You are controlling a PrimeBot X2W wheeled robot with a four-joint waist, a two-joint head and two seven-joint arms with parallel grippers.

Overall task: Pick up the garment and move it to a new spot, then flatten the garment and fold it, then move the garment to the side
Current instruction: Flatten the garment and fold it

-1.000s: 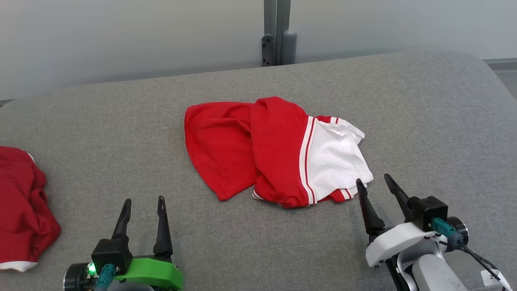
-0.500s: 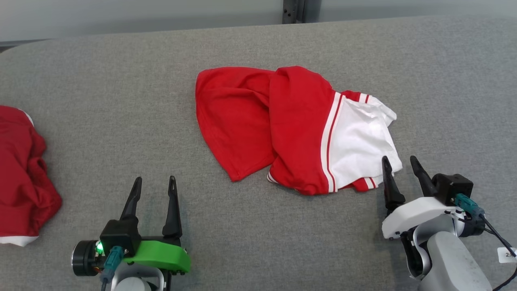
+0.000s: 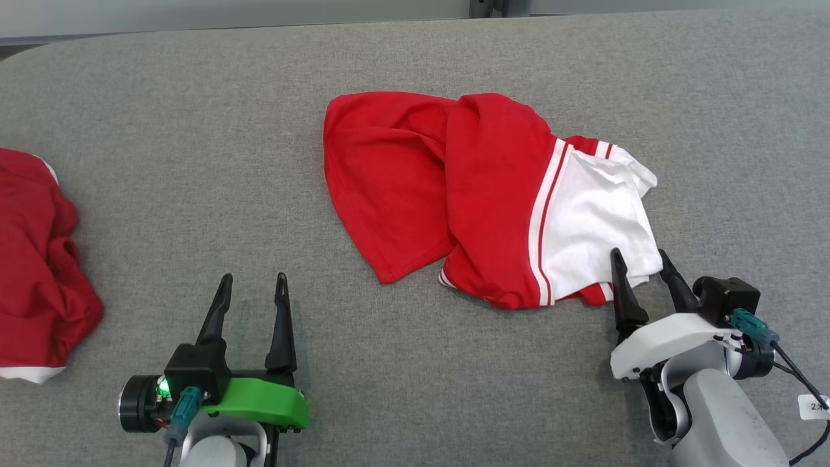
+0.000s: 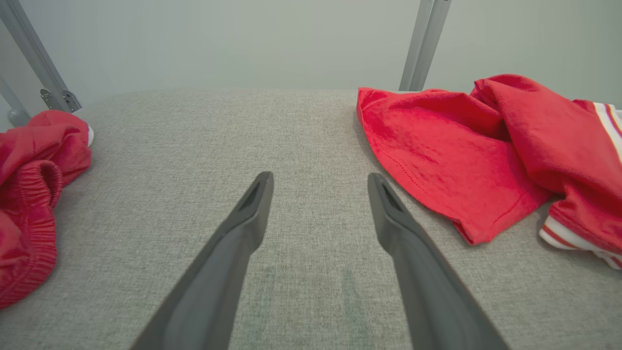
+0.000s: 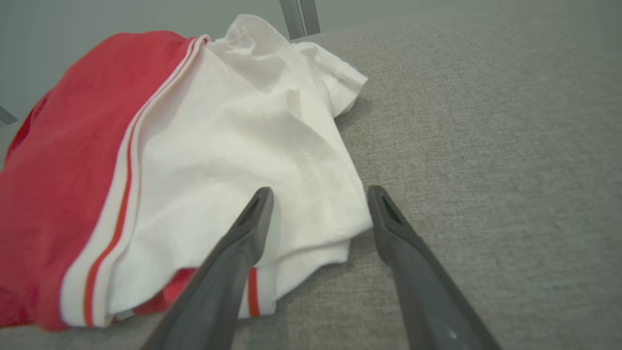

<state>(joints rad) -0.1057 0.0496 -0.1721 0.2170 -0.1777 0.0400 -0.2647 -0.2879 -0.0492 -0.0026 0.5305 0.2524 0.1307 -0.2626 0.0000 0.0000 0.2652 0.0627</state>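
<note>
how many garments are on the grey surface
2. A red-and-white garment lies in the middle of the grey surface; a crumpled red garment sits at the head view's left edge, partly cut off.

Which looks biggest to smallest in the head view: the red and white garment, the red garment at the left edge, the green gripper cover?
1. The red and white garment
2. The red garment, cut off by the frame, full size unsure
3. The green cover, though nearest the camera
</note>
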